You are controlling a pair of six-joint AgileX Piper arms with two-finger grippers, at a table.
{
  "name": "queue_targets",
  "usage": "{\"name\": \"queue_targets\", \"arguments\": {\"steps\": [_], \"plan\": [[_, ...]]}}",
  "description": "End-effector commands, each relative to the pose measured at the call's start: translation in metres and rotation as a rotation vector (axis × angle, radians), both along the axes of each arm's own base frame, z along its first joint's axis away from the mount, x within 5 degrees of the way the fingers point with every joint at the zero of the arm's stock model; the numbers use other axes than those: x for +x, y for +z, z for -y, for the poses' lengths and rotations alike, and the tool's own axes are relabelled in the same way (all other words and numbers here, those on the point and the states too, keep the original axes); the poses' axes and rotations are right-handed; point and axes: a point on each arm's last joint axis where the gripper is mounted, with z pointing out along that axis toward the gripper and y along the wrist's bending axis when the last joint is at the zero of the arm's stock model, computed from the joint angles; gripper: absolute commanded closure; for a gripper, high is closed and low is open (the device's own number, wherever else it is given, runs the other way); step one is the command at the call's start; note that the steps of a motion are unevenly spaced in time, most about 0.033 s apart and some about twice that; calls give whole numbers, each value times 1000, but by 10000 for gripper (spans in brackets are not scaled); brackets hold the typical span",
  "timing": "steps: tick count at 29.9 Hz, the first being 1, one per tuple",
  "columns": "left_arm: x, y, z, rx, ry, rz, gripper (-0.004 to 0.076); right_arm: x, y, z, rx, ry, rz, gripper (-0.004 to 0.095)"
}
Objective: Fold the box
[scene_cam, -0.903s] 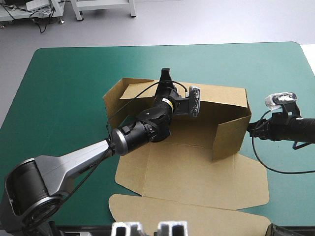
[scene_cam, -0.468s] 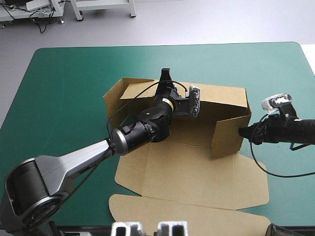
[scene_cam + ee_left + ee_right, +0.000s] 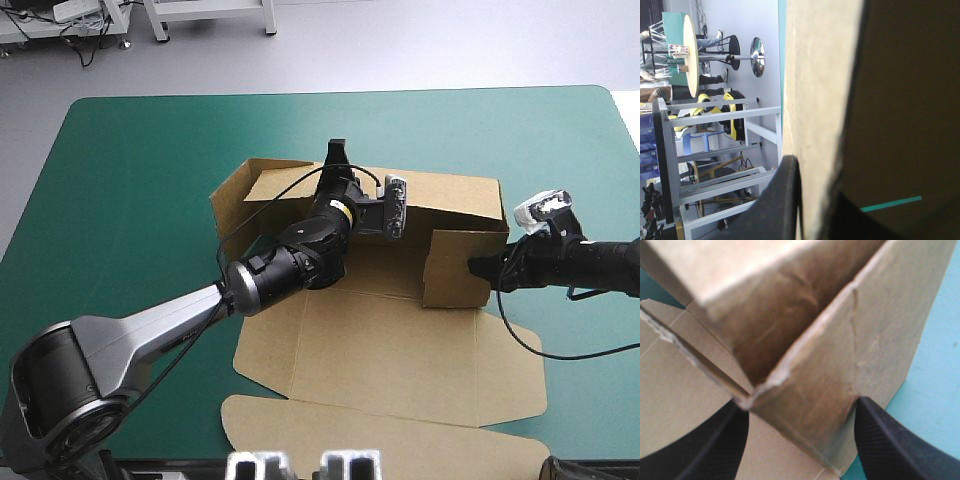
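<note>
1. At the middle of the teal-green cover (image 3: 120, 180) sits the box (image 3: 380, 340), a brown cut sheet with some of its walls raised. Its far wall (image 3: 450, 195) stands upright, the left wall (image 3: 235, 195) leans outward, and the right side wall (image 3: 455, 268) stands swung inward over the base.
2. Toward the table's near edge, the lid panels (image 3: 400, 440) lie flat on the cover.
3. The left gripper (image 3: 337, 160) sits at the top edge of the far wall. Its wrist view shows the board sandwiched between the black fingers, so it is pinching that wall.
4. The right gripper (image 3: 480, 267) comes in low from the table's right side, at the right side wall. Its fingers are spread wide, with the wall's free corner between them.
5. The left arm (image 3: 160, 330) lies diagonally over the box's left half and hides part of the base there.
6. The cover is smooth, with rounded far corners. Pale grey floor (image 3: 400, 40) shows beyond the far edge.
</note>
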Motion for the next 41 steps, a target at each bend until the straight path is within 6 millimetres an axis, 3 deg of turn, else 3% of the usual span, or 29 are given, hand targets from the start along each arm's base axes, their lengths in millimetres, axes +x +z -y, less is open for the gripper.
{"name": "queue_targets", "arguments": {"steps": [1,4,7,15,24,28,35,37,41], "plan": [[-9,8,2,-90,-7,-42,734,9,15,-1,39,-71,104,343],[-9,8,2,-90,-7,-42,734,13,16,0,43,-79,139,352],[-9,8,3,-96,-16,-40,734,18,14,0,67,-95,148,433],[-9,9,5,-111,-33,-41,734,26,6,0,101,-106,127,930],[-8,8,1,-100,16,-46,715,24,3,1,46,-71,119,908],[-8,8,0,-86,20,-34,594,24,2,1,42,-70,116,908],[-7,14,4,-164,-3,5,227,24,2,1,41,-69,111,908],[-7,14,5,-206,15,-9,199,24,2,1,41,-68,110,908],[-7,14,5,-237,33,-19,230,23,2,1,35,-66,109,908]]}}
